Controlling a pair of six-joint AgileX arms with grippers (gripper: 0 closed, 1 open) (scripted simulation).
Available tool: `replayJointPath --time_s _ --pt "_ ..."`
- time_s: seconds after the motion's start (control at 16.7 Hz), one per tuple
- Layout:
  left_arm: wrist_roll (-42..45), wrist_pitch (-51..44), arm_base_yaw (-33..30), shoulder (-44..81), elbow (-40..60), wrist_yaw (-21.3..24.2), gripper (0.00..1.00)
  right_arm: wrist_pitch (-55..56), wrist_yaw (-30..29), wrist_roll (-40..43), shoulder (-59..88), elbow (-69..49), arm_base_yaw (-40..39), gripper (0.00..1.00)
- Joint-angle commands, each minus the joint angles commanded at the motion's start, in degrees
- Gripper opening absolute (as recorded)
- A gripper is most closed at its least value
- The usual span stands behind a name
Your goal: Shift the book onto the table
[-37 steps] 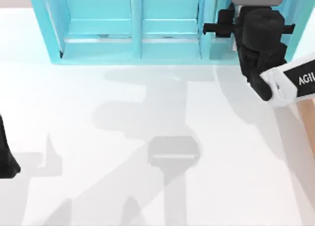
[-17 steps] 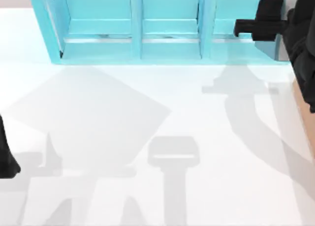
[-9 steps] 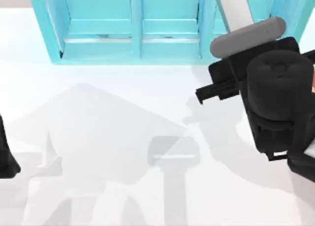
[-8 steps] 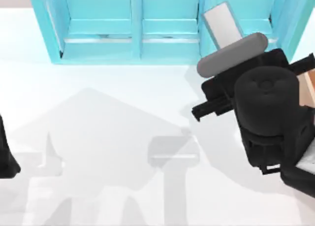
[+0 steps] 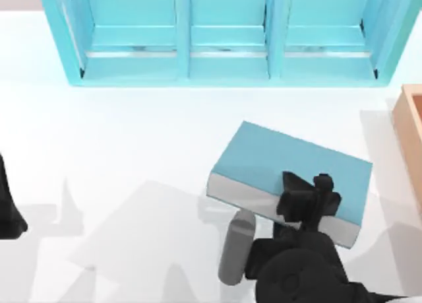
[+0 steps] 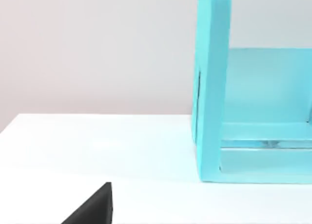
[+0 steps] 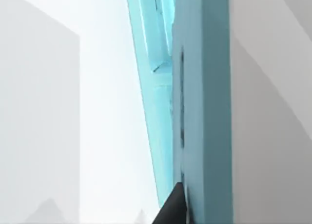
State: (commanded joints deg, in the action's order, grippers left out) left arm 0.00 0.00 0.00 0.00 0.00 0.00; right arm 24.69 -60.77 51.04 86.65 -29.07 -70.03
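Table (image 5: 119,144), broad and white, carries a light-blue shelf unit (image 5: 224,35) along its far edge and a tan wooden box (image 5: 410,138) at its right edge. Toward the near right of the table, the teal book (image 5: 290,164) sits flat-faced, clear of the shelf. The right pincer (image 5: 310,201) is closed on the book's near long edge. The left arm (image 5: 8,214) is parked at the table's left edge; whether its pincer is open cannot be told.
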Motion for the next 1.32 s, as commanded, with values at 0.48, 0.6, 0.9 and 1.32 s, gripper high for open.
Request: replayJointPath --time_s 0.48,0.6,0.9,1.32 --pt "0.0 0.0 0.0 0.0 0.0 0.0 1.0 0.52 -1.79 4.44 0.13 2.53 -3.21 0.0" --pt "0.0 0.0 0.0 0.0 0.0 0.0 1.0 0.09 -2.08 4.26 -0.02 2.46 -3.55 0.0" --pt "0.0 0.0 0.0 0.0 0.0 0.0 1.0 -1.47 -2.93 3.48 -0.64 2.3 -4.57 0.0" --pt "0.0 0.0 0.0 0.0 0.0 0.0 1.0 1.96 -3.0 3.34 2.84 3.59 -4.39 0.0"
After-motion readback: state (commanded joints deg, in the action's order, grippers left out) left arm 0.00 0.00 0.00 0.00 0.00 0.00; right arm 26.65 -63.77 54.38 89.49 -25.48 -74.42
